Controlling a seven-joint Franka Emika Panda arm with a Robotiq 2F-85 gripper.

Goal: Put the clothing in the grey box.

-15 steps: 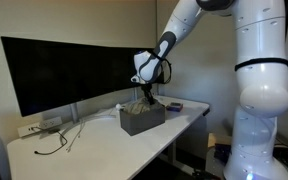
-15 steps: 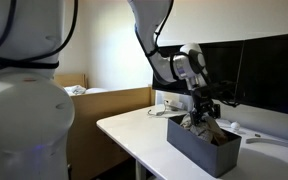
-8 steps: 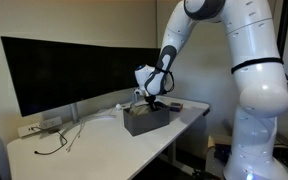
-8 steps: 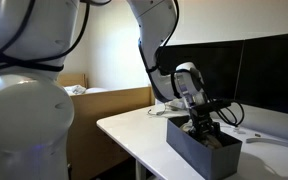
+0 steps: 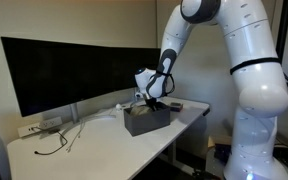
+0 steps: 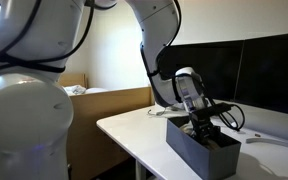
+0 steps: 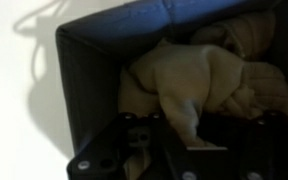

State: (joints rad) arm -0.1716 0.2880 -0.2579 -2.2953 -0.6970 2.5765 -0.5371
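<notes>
Far off to the claw's left in an exterior view stands the monitor (image 5: pixel 69 70), with loose cables (image 5: pixel 59 135) on the desk (image 5: pixel 94 150) below it; neither concerns me now. Next comes the box (image 5: pixel 144 120), dark grey and open-topped; my claw (image 5: pixel 153 105) is sunk into its mouth from above, its tips hidden behind the wall in both exterior views.

On the wrist view the box's wall and corner lie to the left of the claw (image 7: pixel 182 140). Right of that, the cloth (image 7: pixel 199 75) fills the inside, a crumpled beige heap directly under and ahead of the claw and spreading off to its right. One fold runs down between the jaws, so the cloth is inside the box and touching the claw. Whether the jaws pinch that fold or stand apart around it I cannot tell; they are dark against a dark box and the picture is soft.

Handling, as I judge it: light and limp, with no stiffness; it will sag from any pinch and may cling or snag on release; not fragile, not slippery. If I must take hold again, I would pinch a thick bunched fold near the middle of the heap, just below the claw, rather than a thin edge that could trail over the rim. The task looks nearly done; I reckon the next move calls for jaws apart and a straight lift, watching that no fold rides up with the claw.
</notes>
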